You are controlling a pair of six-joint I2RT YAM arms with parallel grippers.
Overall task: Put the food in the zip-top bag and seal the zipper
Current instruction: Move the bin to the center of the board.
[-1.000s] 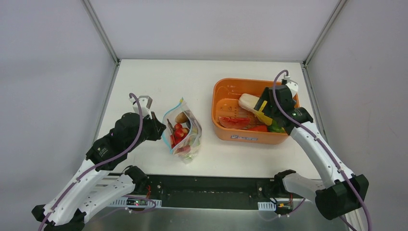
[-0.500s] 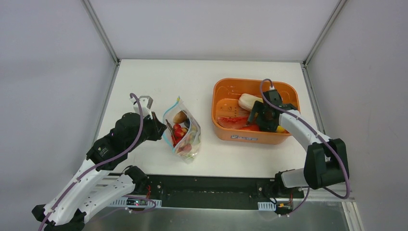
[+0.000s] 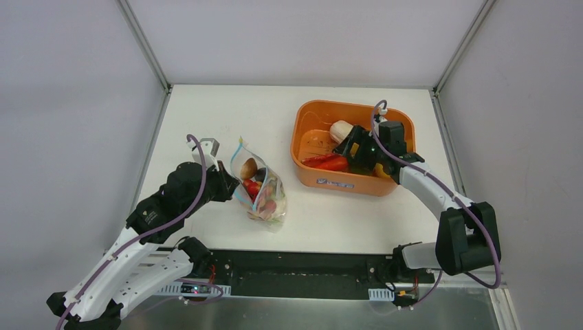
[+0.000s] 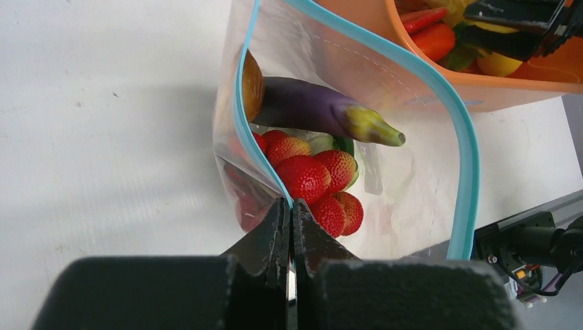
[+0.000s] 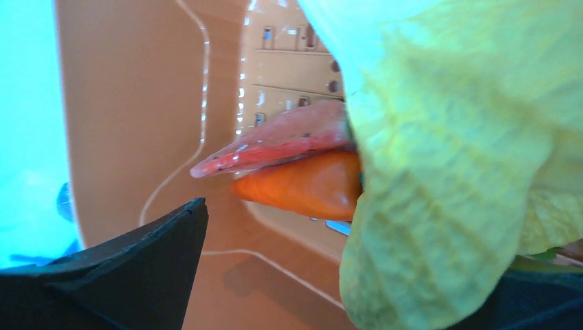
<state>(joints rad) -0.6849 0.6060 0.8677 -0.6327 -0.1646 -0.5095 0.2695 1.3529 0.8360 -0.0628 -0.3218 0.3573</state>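
Clear and crinkly all over: zip-top bag [image 3: 265, 196] propped on the desk [image 3: 206, 117], mouth gaping just beyond the left tool [image 4: 290, 210]. Edged by the zipper [image 4: 450, 117], a thin blue strip curving round the opening. Packed with red strawberries [image 4: 309, 179] right ahead of the tool tips, with a purple eggplant [image 4: 309, 106] lying across farther in. Clenched flat on the near lip of the bag, blue strip nipped between the tips.

Down inside the orange tub [image 3: 306, 137] with the right tool [image 3: 352, 148], among the remaining food [image 3: 330, 163]. Crowded by a knobbly yellow piece [image 5: 447, 158] close beside one black finger [image 5: 137, 275]; open, not grasping it.

Against half a second ago: tub slid left and away from the arm bases, right tool reaching farther left across it, bag mouth drawn slightly left.
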